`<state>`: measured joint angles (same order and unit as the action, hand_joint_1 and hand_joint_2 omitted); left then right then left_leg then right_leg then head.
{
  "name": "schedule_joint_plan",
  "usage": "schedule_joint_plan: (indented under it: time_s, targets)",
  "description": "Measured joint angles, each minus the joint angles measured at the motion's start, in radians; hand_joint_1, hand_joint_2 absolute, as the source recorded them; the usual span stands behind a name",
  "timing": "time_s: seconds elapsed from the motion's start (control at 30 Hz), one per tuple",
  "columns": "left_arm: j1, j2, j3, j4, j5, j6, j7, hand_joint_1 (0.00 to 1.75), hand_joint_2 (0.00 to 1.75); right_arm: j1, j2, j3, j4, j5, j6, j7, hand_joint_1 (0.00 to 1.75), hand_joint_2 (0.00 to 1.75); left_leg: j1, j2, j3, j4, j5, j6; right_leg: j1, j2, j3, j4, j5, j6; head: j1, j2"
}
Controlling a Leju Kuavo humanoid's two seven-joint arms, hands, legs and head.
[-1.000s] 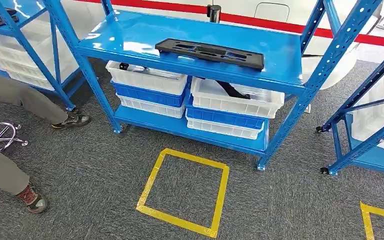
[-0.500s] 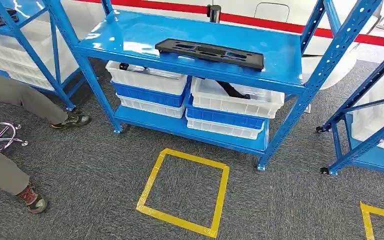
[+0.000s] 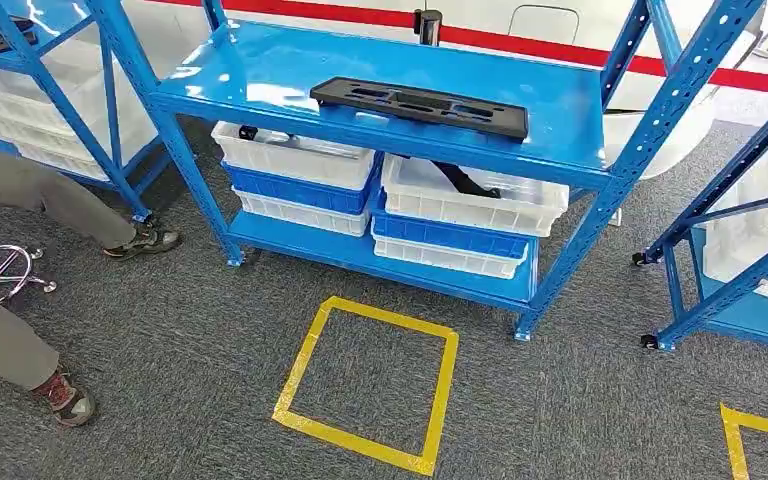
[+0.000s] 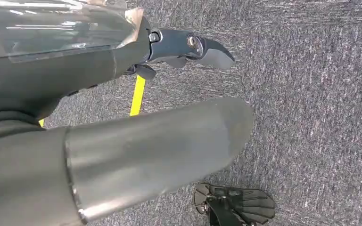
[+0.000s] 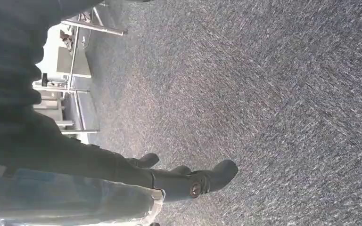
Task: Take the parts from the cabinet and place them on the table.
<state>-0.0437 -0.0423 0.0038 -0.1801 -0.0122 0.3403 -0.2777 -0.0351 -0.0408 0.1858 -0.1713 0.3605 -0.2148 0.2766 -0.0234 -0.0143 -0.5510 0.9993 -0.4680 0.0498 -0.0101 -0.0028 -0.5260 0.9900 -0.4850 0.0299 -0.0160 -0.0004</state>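
A long black plastic part (image 3: 420, 105) lies flat near the front edge of the blue cabinet's (image 3: 260, 75) top shelf, right of its middle; another dark part (image 3: 465, 180) sits in a white bin (image 3: 470, 205) on the shelf below. The left hand (image 4: 188, 47) and right hand (image 5: 193, 181) hang over grey carpet (image 3: 560, 400) holding nothing, fingers loosely extended. Judging by this, the task is at its start: next, raise an arm to the shelf's front edge and grip the part.

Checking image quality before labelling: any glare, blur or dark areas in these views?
Head view: sharp, ceiling-light glare on the blue shelf. Left wrist view: the left robot hand looms soft, carpet crisp. Right wrist view: the right robot hand is dark, nearly silhouetted.
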Motion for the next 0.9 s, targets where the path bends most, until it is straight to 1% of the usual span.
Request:
schedule_joint_plan:
  time_s: [0.13, 0.17, 0.23, 0.27, 0.3, 0.33, 0.37, 0.4, 0.43, 0.47, 0.5, 0.53, 0.57, 0.6, 0.63, 0.67, 0.7, 0.73, 0.77, 0.8, 0.83, 0.87, 0.9]
  targets:
    - [0.000, 0.001, 0.000, 0.000, -0.003, 0.003, 0.000, 0.00, 0.00, 0.000, 0.000, 0.000, 0.000, -0.001, 0.000, 0.000, 0.00, 1.75, -0.001, 0.000, -0.001, 0.002, -0.001, 0.001, -0.001, 0.000, 0.000, -0.001, 0.001, 0.001, 0.000, 0.000]
    - [0.000, 0.003, 0.000, 0.000, -0.003, 0.003, 0.000, 0.00, 0.00, 0.000, 0.000, 0.000, 0.000, 0.000, 0.000, 0.000, 0.00, 1.75, -0.003, -0.001, -0.003, 0.005, -0.003, 0.005, -0.006, 0.000, 0.001, -0.002, 0.002, 0.003, 0.000, 0.000]
    - [0.000, 0.004, 0.001, 0.000, -0.003, 0.003, 0.001, 0.00, 0.00, 0.000, 0.000, 0.000, 0.000, -0.001, 0.000, 0.000, 0.00, 1.75, -0.003, 0.000, -0.003, 0.006, -0.005, 0.007, -0.007, 0.000, 0.002, -0.003, 0.002, 0.004, 0.000, 0.000]
    - [0.000, 0.005, 0.001, 0.000, -0.003, 0.003, 0.001, 0.00, 0.00, -0.001, 0.001, 0.000, 0.000, -0.002, 0.000, 0.000, 0.00, 1.75, -0.005, 0.000, -0.004, 0.005, -0.007, 0.013, -0.009, 0.000, 0.002, -0.006, 0.002, 0.006, 0.000, 0.000]
    - [0.000, 0.005, 0.001, 0.000, -0.003, 0.003, 0.001, 0.00, 0.00, -0.001, 0.001, 0.000, 0.000, -0.002, 0.000, 0.000, 0.00, 1.75, -0.004, -0.001, -0.005, -0.003, -0.004, 0.020, -0.006, 0.000, 0.009, 0.010, 0.014, 0.016, -0.002, 0.000]
    - [0.000, 0.005, 0.001, 0.000, -0.003, 0.003, 0.003, 0.00, 0.00, 0.001, 0.001, 0.000, 0.000, -0.002, 0.000, 0.000, 0.00, 1.75, -0.002, -0.002, -0.007, -0.009, -0.010, 0.030, -0.003, 0.000, 0.011, 0.014, 0.019, 0.024, 0.001, 0.000]
    - [0.000, 0.005, 0.001, 0.000, -0.003, 0.002, 0.003, 0.00, 0.00, 0.000, 0.000, 0.000, 0.000, -0.002, 0.000, 0.000, 0.00, 1.75, 0.004, -0.006, 0.007, -0.018, -0.009, 0.036, -0.002, 0.001, -0.001, 0.027, 0.010, 0.021, -0.001, 0.000]
    - [0.000, 0.003, 0.001, 0.000, -0.005, -0.002, 0.004, 0.00, 0.00, 0.000, 0.001, 0.000, 0.000, -0.003, 0.000, 0.000, 0.00, 1.75, 0.005, -0.002, 0.014, -0.022, -0.009, 0.038, -0.004, 0.001, -0.012, 0.054, -0.008, 0.015, 0.002, 0.000]
    - [0.000, 0.004, 0.001, 0.000, -0.005, -0.003, 0.004, 0.00, 0.00, 0.000, 0.001, 0.000, 0.000, -0.003, 0.000, 0.000, 0.00, 1.75, 0.005, -0.002, 0.014, -0.021, -0.010, 0.042, -0.003, 0.001, -0.038, 0.109, -0.039, 0.004, 0.003, 0.000]
    - [0.000, 0.006, 0.001, 0.000, -0.005, -0.003, 0.004, 0.00, 0.00, -0.003, 0.001, 0.000, 0.000, -0.003, 0.000, 0.000, 0.00, 1.75, 0.005, -0.001, 0.015, -0.021, -0.011, 0.042, -0.005, 0.001, -0.080, 0.187, -0.076, 0.004, 0.006, 0.000]
    - [0.001, 0.006, 0.001, 0.000, -0.005, -0.003, 0.004, 0.00, 0.00, -0.003, 0.000, 0.000, 0.000, -0.003, 0.000, 0.000, 0.00, 1.75, 0.005, 0.000, 0.014, -0.020, -0.012, 0.041, -0.006, 0.002, -0.125, 0.272, -0.111, 0.004, 0.005, 0.000]
    - [0.002, 0.006, 0.001, 0.000, -0.005, -0.003, 0.004, 0.00, 0.00, -0.002, -0.001, 0.000, 0.000, -0.003, 0.000, 0.000, 0.00, 1.75, 0.005, 0.000, 0.015, -0.020, -0.013, 0.039, -0.006, 0.002, -0.152, 0.323, -0.128, 0.008, 0.006, 0.000]
    - [0.003, 0.005, 0.001, 0.000, -0.005, -0.005, 0.004, 0.00, 0.00, 0.001, -0.001, 0.000, 0.000, -0.003, 0.000, 0.000, 0.00, 1.75, 0.007, -0.001, 0.019, -0.019, -0.016, 0.036, -0.009, 0.002, -0.157, 0.326, -0.122, 0.017, 0.005, 0.000]
    - [0.005, 0.003, 0.001, 0.000, -0.005, -0.007, 0.004, 0.00, 0.00, 0.003, -0.002, -0.001, 0.000, -0.003, 0.000, 0.000, 0.00, 1.75, 0.010, -0.003, 0.025, -0.018, -0.019, 0.031, -0.012, 0.002, -0.138, 0.284, -0.101, 0.029, 0.006, 0.000]
    - [0.006, 0.003, 0.001, 0.000, -0.005, -0.011, 0.004, 0.00, 0.00, 0.005, -0.002, -0.001, 0.000, -0.003, 0.000, 0.000, 0.00, 1.75, 0.014, -0.005, 0.033, -0.017, -0.024, 0.024, -0.016, 0.002, -0.102, 0.206, -0.064, 0.046, 0.006, 0.000]
    - [0.007, 0.003, 0.001, 0.000, -0.005, -0.011, 0.005, 0.00, 0.00, 0.005, -0.002, -0.001, 0.000, -0.003, -0.002, 0.000, 0.00, 1.75, 0.018, -0.006, 0.044, -0.016, -0.030, 0.014, -0.021, 0.001, -0.056, 0.107, -0.018, 0.059, 0.006, 0.000]
    - [0.007, 0.003, 0.001, 0.000, -0.005, -0.011, 0.005, 0.00, 0.00, 0.007, -0.002, -0.001, 0.000, -0.003, -0.007, -0.001, 0.00, 1.75, 0.018, -0.005, 0.048, -0.015, -0.039, 0.003, -0.028, 0.002, -0.024, 0.027, 0.017, 0.068, 0.008, 0.000]
    - [0.006, 0.004, 0.001, 0.000, -0.005, -0.008, 0.005, 0.00, 0.00, 0.007, -0.001, -0.002, 0.000, -0.008, -0.015, -0.006, 0.00, 1.75, 0.015, -0.005, 0.053, -0.005, -0.047, -0.004, -0.017, 0.003, -0.026, 0.015, -0.025, 0.045, 0.011, 0.000]
    - [0.004, 0.004, 0.001, 0.000, -0.005, -0.004, 0.005, 0.00, 0.00, 0.005, -0.002, -0.005, 0.000, -0.011, -0.024, -0.013, 0.00, 1.75, 0.013, -0.005, 0.047, -0.008, -0.052, -0.012, -0.013, 0.000, -0.023, 0.019, -0.026, 0.021, 0.008, 0.000]
    - [0.004, 0.004, 0.001, 0.000, -0.006, -0.003, 0.005, 0.00, 0.00, 0.005, -0.002, -0.009, 0.000, -0.011, -0.026, -0.013, 0.00, 1.75, 0.013, -0.004, 0.055, -0.005, -0.057, -0.018, -0.014, 0.001, -0.016, 0.017, -0.014, 0.010, 0.005, 0.000]
    - [0.005, 0.004, 0.001, 0.000, -0.006, -0.003, 0.005, 0.00, 0.00, 0.008, -0.002, -0.012, 0.000, -0.012, -0.027, -0.014, 0.00, 1.75, 0.016, -0.006, 0.065, 0.005, -0.057, -0.020, -0.017, 0.001, -0.017, 0.018, -0.018, 0.000, 0.003, 0.000]
    - [0.004, 0.005, 0.001, 0.000, -0.006, -0.002, 0.006, 0.00, 0.00, 0.008, 0.000, -0.016, 0.000, -0.018, -0.035, -0.020, 0.00, 1.75, 0.020, -0.006, 0.068, 0.009, -0.062, -0.024, -0.024, 0.001, 0.004, 0.015, -0.020, -0.006, 0.003, 0.000]
    - [0.004, 0.004, 0.001, 0.000, -0.006, 0.000, 0.005, 0.00, 0.00, 0.011, 0.000, -0.019, 0.000, -0.029, -0.053, -0.034, 0.00, 1.75, 0.024, 0.001, 0.046, 0.046, -0.060, -0.030, -0.022, 0.000, 0.021, 0.011, -0.023, -0.013, 0.003, 0.000]
